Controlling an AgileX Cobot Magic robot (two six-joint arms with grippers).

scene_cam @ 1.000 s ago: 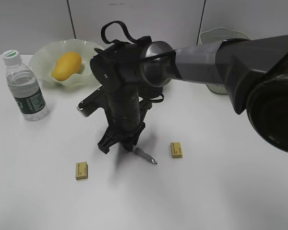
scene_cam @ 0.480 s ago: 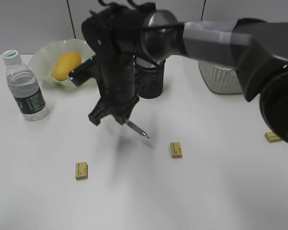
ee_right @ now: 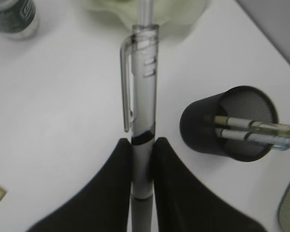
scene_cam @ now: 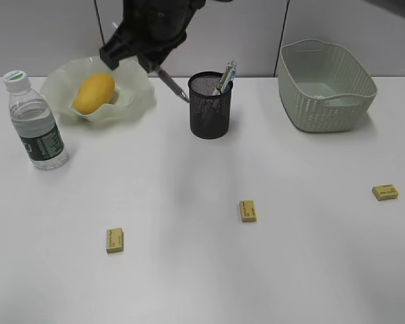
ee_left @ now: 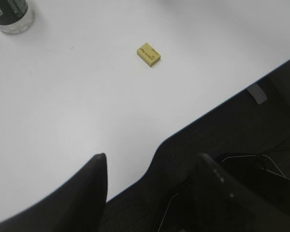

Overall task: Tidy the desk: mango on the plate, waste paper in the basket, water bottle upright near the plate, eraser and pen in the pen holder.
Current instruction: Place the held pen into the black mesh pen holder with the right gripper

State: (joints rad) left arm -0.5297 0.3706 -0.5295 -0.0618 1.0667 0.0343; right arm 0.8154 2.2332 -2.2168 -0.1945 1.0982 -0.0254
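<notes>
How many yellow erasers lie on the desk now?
3. One eraser lies front left, one near the middle, one at the right edge. Others may be hidden inside the pen holder.

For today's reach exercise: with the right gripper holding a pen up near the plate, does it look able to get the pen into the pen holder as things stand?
Probably yes. The right gripper is shut on the pen, raised beside the pen holder. The holder's mouth is open, and the pens already inside lean to one side, leaving room.
</notes>
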